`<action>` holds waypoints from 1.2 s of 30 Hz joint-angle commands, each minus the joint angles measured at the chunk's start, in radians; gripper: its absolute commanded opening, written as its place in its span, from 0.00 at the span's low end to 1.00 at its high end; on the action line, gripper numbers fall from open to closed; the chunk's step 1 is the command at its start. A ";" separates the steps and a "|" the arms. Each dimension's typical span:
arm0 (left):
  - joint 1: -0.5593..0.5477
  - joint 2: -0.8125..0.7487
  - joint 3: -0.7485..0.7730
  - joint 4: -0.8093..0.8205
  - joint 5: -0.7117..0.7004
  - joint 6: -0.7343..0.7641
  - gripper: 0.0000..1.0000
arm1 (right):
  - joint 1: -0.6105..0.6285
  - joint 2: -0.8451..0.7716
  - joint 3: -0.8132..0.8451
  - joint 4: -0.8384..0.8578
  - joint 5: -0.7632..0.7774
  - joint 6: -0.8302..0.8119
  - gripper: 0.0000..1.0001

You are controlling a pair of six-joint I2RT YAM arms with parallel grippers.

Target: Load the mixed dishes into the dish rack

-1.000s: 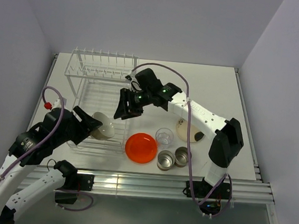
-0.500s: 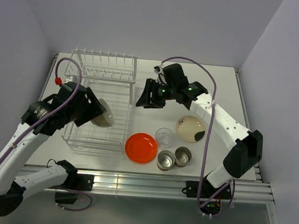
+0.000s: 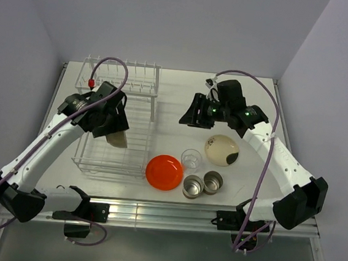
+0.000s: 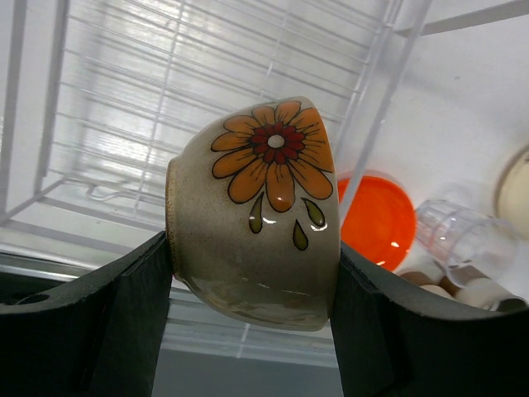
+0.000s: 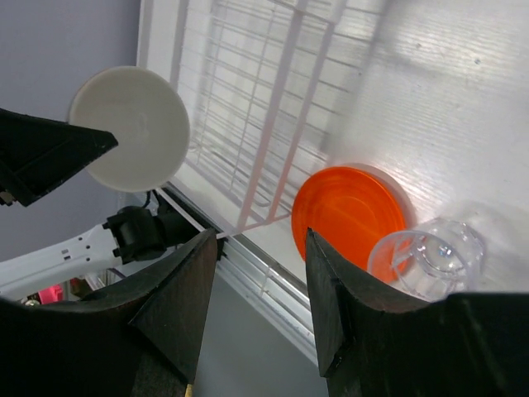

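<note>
Dish rack (image 3: 131, 157) at the left of the white table (image 3: 257, 95), prongs at the far end, with the white-beige bowl (image 3: 117, 139) held on its side over the basket, clamped between the fingers of the left gripper (image 3: 113, 131). Right gripper (image 3: 192, 115) over bare table to the right of the rack, fingers spread and holding nothing. Shown by the left wrist camera alone: an orange flower painted on the bowl's wall, black pads (image 4: 124, 314) pressed against foot and rim. Shown by the right wrist camera alone: the bowl as a plain pale disc to the left of the rack's wires. Against a second earlier: left arm swung round from the near side to reach in from the far left, bowl over much the same near part of the basket; right gripper drawn off the rack's right edge and out over the table. Counted from above: one bowl in the grip, and on the table toward the front edge one orange-red plate (image 3: 164, 172), one clear glass (image 3: 191, 159), one cream plate (image 3: 221, 150) and two steel cups (image 3: 192, 186) (image 3: 213, 182) just beside each other; one rack, two arms.
</note>
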 commanded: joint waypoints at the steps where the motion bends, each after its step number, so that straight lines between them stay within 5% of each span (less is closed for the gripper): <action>1: 0.003 0.017 0.072 -0.016 -0.085 0.069 0.00 | -0.028 -0.045 -0.034 0.000 -0.008 -0.022 0.54; 36: 0.006 0.366 0.023 -0.124 -0.448 0.136 0.00 | -0.072 -0.160 -0.155 0.001 -0.016 -0.037 0.54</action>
